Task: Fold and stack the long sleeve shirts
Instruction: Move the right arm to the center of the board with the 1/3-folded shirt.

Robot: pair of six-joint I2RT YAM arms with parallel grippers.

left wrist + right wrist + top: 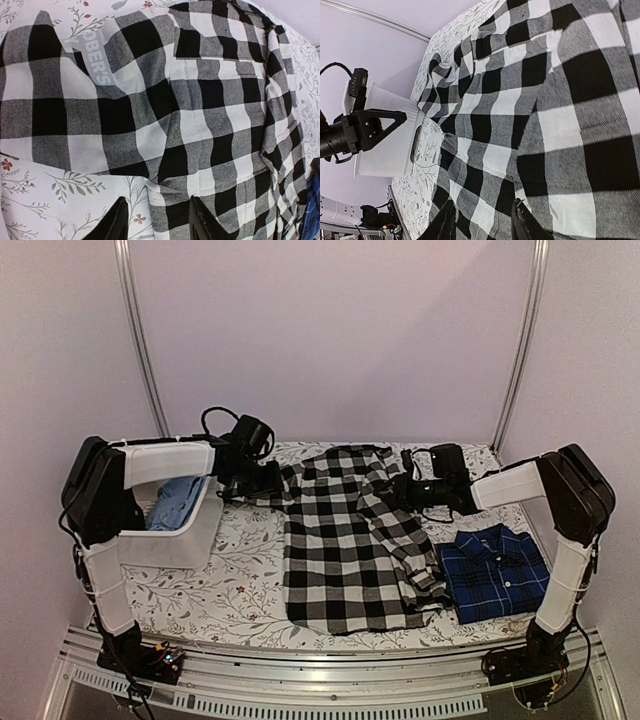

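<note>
Nearest the top camera runs the aluminium rail [320, 665] that carries both arm bases; beyond it the black-and-white check shirt [345, 550] lies spread in the middle of the floral desk [240, 585], its right side rumpled; the navy plaid shirt [495, 575] sits folded just right of it, and a white bin [190, 535] holding blue cloth [178, 502] stands just left; the left claw [268, 480] hangs at the check shirt's far-left shoulder, the right claw [408, 490] at its far-right shoulder.

From the left wrist, the fingers [117, 222] stand apart, released, over the check shirt's edge where cloth meets desk.

From the right wrist, the fingers [445, 222] likewise gape, holding nothing, above the check cloth.

I judge the flannel soft, light and limp, likely to sag and crease; pinching both shoulders near the seams should lift it evenly.
</note>
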